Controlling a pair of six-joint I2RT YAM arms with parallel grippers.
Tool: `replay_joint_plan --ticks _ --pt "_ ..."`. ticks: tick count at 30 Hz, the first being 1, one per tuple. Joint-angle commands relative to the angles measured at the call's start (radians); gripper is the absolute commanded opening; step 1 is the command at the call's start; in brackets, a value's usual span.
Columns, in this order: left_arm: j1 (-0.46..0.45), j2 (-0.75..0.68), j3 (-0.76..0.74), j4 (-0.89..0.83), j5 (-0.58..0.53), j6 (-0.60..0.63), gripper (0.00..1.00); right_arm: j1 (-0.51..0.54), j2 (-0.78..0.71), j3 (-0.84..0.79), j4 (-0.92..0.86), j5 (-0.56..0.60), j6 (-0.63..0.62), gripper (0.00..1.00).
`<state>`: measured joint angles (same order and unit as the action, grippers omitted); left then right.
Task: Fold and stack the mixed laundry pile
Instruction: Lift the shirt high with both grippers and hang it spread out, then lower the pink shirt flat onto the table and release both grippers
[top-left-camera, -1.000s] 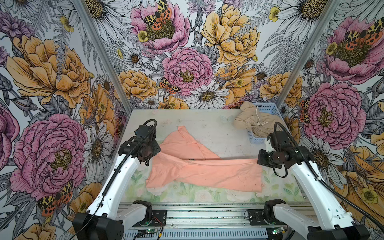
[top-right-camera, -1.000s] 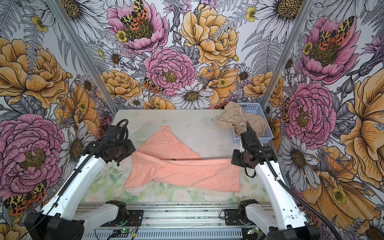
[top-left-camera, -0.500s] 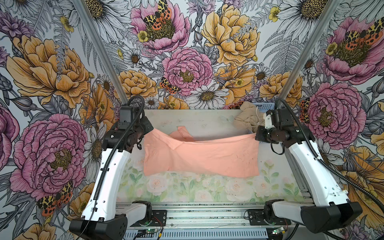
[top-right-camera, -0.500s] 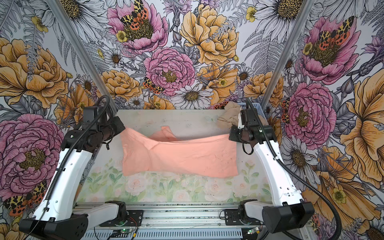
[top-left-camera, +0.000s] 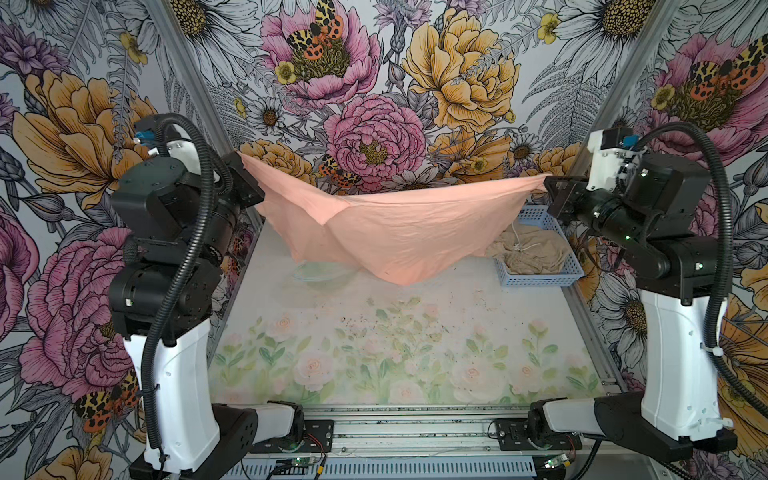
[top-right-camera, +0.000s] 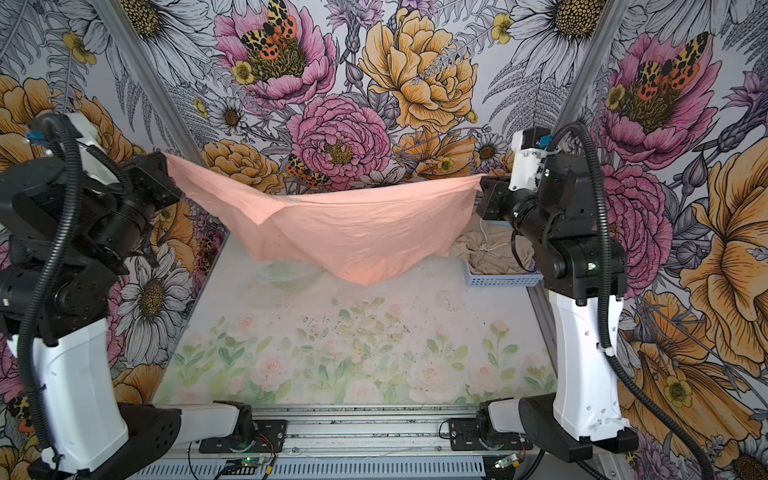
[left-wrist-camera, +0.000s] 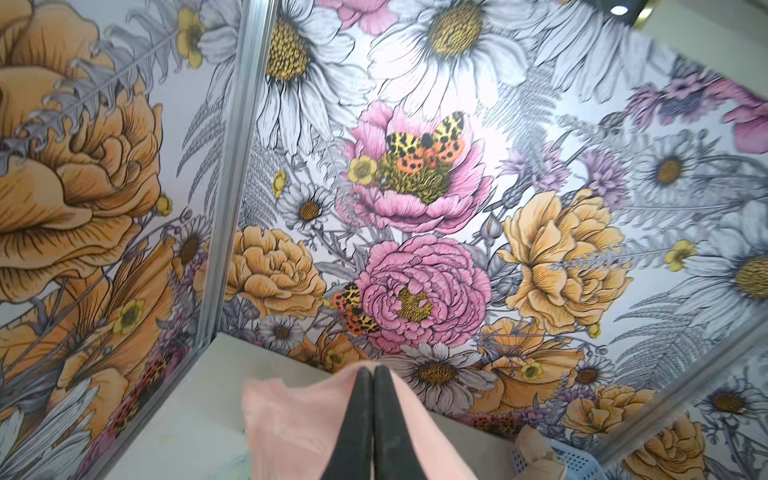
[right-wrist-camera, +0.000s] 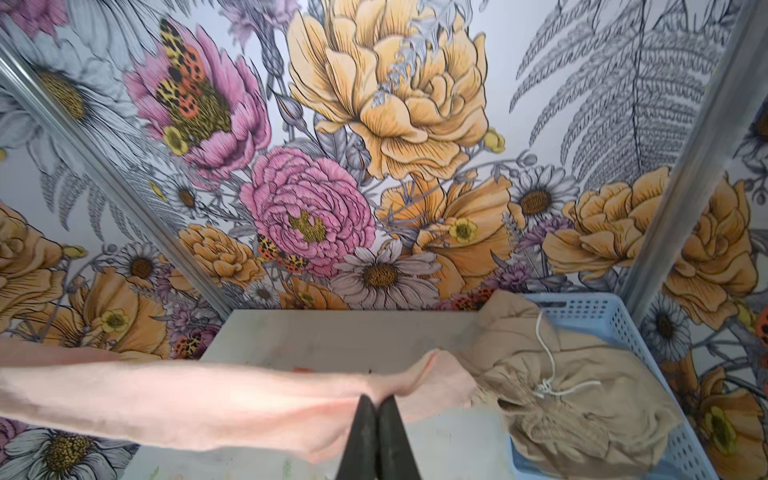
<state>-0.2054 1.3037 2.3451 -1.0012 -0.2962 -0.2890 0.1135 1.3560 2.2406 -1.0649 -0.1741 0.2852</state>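
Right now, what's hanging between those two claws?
The peach-pink T-shirt. The left claw and the right claw each pinch one end, and it sags in the middle, as both top views show.

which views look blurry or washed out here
Left wrist view: washed-out glare on the back wall, peach T-shirt soft close to the lens. Right wrist view: the shirt and beige garment smeared at their edges. Both top views: sharp, evenly lit.

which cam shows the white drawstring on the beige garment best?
Right wrist: the drawstring lies close and unobstructed, knot visible, on the beige garment in the basket. In both top views the drawstring is tiny. Left wrist shows only a beige corner, no string.
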Motion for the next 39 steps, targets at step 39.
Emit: replay_joint_plan --ticks 39 --pt "0.267 0.607 0.4 0.413 0.029 0.125 0.0 -0.028 0.746 0.649 0.453 -0.039 0.026 0.0"
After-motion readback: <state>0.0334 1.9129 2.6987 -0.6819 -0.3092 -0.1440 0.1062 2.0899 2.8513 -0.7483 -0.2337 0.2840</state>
